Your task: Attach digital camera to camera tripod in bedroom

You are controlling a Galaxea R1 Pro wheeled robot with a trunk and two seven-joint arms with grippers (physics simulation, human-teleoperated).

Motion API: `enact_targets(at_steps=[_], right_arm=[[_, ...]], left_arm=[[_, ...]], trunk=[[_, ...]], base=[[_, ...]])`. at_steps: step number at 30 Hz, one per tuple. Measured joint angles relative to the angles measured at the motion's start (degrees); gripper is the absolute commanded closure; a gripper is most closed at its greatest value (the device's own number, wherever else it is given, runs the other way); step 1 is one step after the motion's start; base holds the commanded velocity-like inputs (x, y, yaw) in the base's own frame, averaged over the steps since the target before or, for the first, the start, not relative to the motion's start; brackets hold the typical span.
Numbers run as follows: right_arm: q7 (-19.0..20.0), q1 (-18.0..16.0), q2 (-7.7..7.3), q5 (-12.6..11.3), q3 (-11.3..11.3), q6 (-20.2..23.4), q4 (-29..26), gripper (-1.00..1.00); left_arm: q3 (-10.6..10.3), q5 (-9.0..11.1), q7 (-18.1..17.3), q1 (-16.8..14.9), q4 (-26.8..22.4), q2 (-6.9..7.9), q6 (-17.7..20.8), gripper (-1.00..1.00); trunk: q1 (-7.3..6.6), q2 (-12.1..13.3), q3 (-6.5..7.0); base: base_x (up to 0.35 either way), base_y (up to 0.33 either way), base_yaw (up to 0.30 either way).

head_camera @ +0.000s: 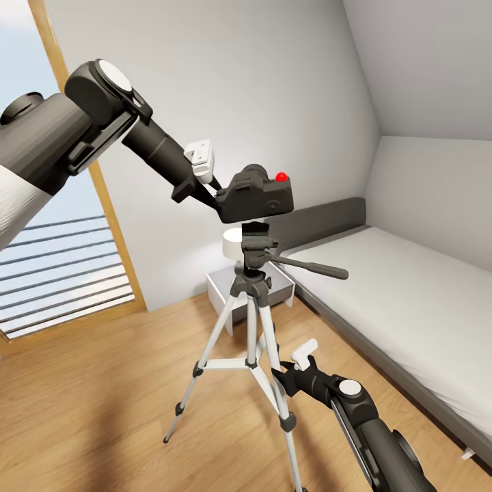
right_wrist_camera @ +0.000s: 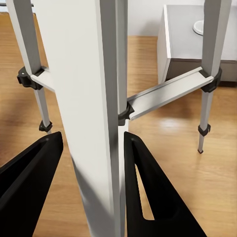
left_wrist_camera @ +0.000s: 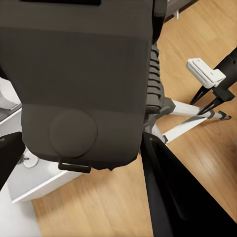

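Above tripod (head_camera: 254,328) head: left end effector (head_camera: 217,193) clamps camera (head_camera: 260,195).

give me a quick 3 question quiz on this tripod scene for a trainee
1. True or false: the left gripper holds the digital camera right over the head of the camera tripod.
2. What stands between the fingers of the right gripper?
A. the pan handle
B. a tripod leg
C. the nightstand
3. Fill in: the red button on the camera's top faces ____.

Key
1. True. The head view shows the camera at the tripod head, though whether it is seated there cannot be told.
2. B. The right wrist view shows a silver-white leg between the two black fingers.
3. Up.
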Motion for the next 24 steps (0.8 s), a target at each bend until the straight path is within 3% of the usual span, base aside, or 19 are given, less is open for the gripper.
enact_targets(at_steps=[11, 24], right_arm=[[0.0, 0.0, 0.00, 0.0, 0.0, 0.0, 0.0, 1.00], [0.0, 0.0, 0.00, 0.0, 0.0, 0.0, -0.1, 1.00]], left_arm=[[-2.2, 0.2, 0.0, 0.0, -0.1, -0.09, 1.7, 1.00], [-2.7, 0.3, 0.0, -0.1, 0.0, -0.06, 2.3, 1.00]], trunk=[[0.00, 0.0, 0.00], [0.00, 0.0, 0.00]], base=[[0.000, 0.000, 0.000], [0.000, 0.000, 0.000]])
